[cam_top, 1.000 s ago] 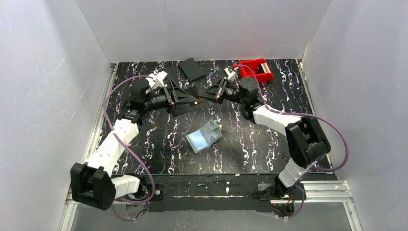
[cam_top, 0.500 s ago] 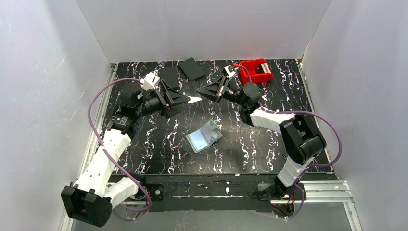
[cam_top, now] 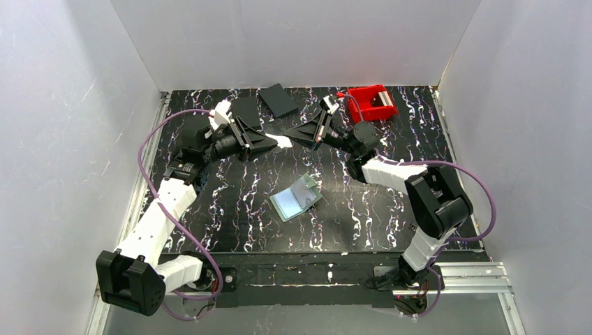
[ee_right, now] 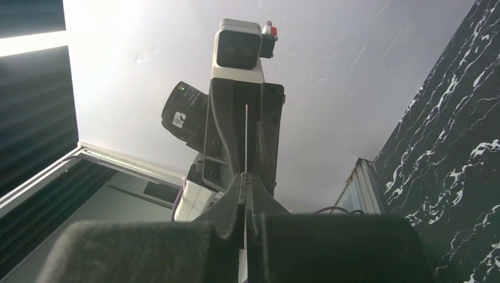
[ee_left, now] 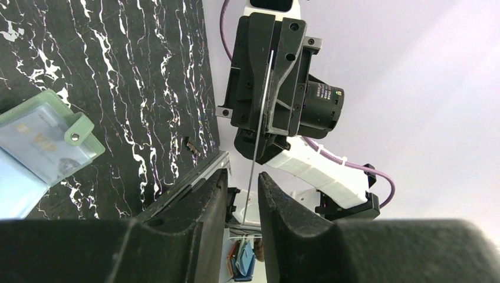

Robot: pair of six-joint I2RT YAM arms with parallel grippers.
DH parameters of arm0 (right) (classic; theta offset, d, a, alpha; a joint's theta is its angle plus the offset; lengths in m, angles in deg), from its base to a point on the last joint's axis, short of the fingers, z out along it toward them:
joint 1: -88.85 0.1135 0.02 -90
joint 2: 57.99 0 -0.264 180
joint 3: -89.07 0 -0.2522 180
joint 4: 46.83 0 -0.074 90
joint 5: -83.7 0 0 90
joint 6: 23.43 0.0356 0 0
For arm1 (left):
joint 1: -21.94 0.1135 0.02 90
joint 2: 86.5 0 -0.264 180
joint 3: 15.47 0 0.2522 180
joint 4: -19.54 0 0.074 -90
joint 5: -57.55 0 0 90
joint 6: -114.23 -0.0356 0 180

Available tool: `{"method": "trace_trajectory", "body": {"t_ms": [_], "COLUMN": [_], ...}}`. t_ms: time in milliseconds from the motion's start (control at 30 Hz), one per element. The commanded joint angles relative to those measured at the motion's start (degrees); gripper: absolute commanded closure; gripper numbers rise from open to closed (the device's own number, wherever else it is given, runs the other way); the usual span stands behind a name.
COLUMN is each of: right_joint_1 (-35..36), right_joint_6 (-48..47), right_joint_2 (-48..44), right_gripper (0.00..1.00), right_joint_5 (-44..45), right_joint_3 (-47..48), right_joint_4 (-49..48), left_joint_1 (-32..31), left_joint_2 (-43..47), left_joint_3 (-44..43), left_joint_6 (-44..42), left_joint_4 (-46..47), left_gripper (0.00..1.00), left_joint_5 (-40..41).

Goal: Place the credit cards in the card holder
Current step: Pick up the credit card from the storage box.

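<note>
A thin whitish credit card point(cam_top: 283, 142) hangs in the air above the back of the table, edge-on point(ee_left: 255, 147) in the left wrist view. My right gripper point(cam_top: 293, 137) is shut on its far end point(ee_right: 246, 135). My left gripper point(ee_left: 243, 194) straddles its near end. The jaws stand narrow, with a slit of light on either side of the card. The card holder point(cam_top: 296, 197) lies open on the table below, sage green with a snap tab point(ee_left: 75, 137). A pale card shows inside its clear pocket point(ee_left: 41, 141).
A red bin point(cam_top: 373, 102) stands at the back right. Two black flat rectangles point(cam_top: 280, 100) point(cam_top: 246, 110) lie at the back, behind the left gripper. White walls close in the black marbled table point(cam_top: 349, 209) on three sides.
My left gripper has stayed at the card's free end and its jaws have narrowed a lot around it. The right gripper has stayed shut on the card, shifting only slightly.
</note>
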Motion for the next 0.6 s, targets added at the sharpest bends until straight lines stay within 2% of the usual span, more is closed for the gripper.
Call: {"method": "trace_trajectory", "body": {"t_ms": [0, 67, 200, 267, 367, 433, 567], "right_joint_1": [0.59, 0.83, 1.33, 1.52, 1.48, 1.33, 0.58], "right_joint_6": [0.93, 1.09, 1.10, 0.14, -5.98, -15.76, -42.91], "right_joint_2": [0.29, 0.38, -0.20, -1.12, -3.80, -6.13, -11.64], "right_gripper": [0.99, 0.99, 0.99, 0.99, 0.99, 0.88, 0.49], "right_joint_5": [-0.08, -0.06, -0.14, -0.42, -1.17, -1.25, 5.78], "right_joint_3": [-0.52, -0.60, -0.90, -1.43, -2.50, -1.86, 4.64], "right_joint_4": [-5.13, -5.08, -4.36, -3.04, 5.94, 18.06, 54.38], "left_joint_1": [0.23, 0.27, 0.22, 0.25, 0.26, 0.19, 0.27], "left_joint_2": [0.92, 0.88, 0.07, -0.29, -0.78, -0.88, -0.97], "left_joint_3": [-0.10, -0.08, -0.92, -1.33, -1.19, -0.99, -0.76], "left_joint_6": [-1.09, -1.45, -2.80, -4.01, -5.68, -7.13, -13.17], "left_joint_4": [1.77, 1.78, 1.86, 1.74, 1.16, -0.49, -9.60], "left_gripper": [0.76, 0.77, 0.85, 0.97, 1.00, 1.00, 1.00], "left_joint_5": [0.08, 0.71, 1.37, 1.67, 2.20, 2.62, 5.15]}}
